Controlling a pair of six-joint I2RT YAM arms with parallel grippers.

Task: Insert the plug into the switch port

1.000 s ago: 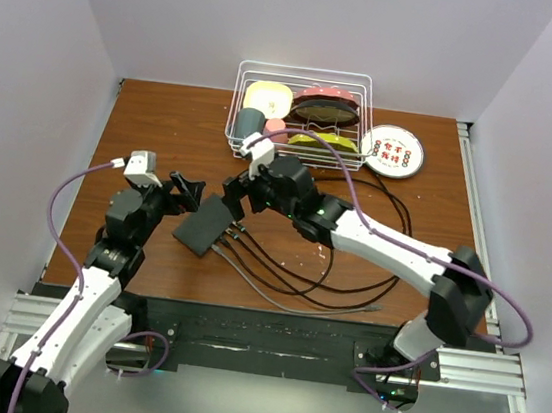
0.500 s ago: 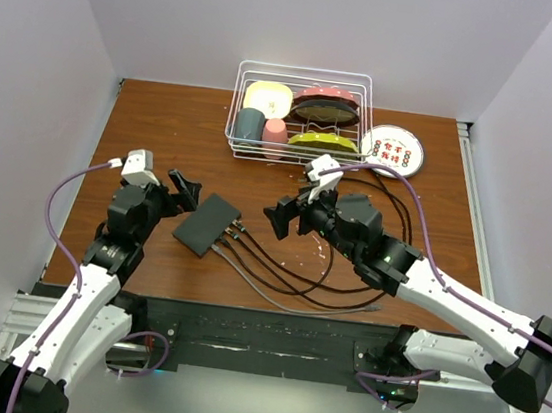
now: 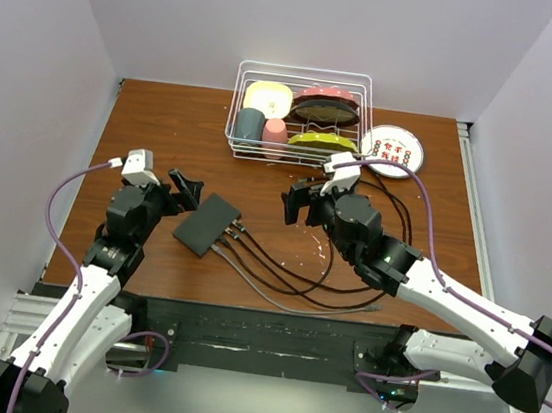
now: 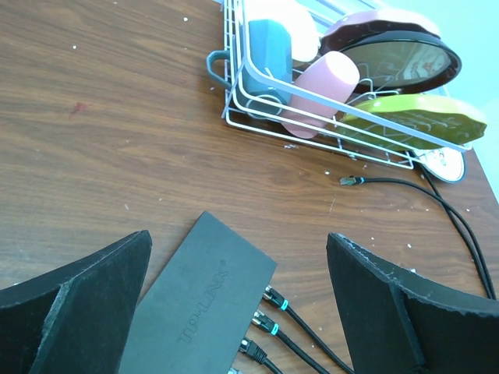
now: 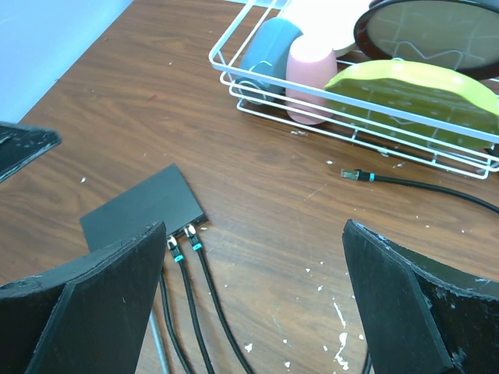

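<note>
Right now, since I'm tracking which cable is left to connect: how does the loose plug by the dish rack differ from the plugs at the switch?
The loose plug lies free on the table, seated in nothing; the seated plugs sit in sockets of the switch. The loose plug lies well apart from the switch, while the seated plugs touch it. Shared: black cables and teal bands behind the connectors.

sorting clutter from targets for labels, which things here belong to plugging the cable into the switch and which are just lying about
Job in hand:
- switch
- loose plug on its black cable

Lying about:
- wire rack
- blue cup
- pink cup
- green plate
- patterned round plate
- cables already plugged in
</note>
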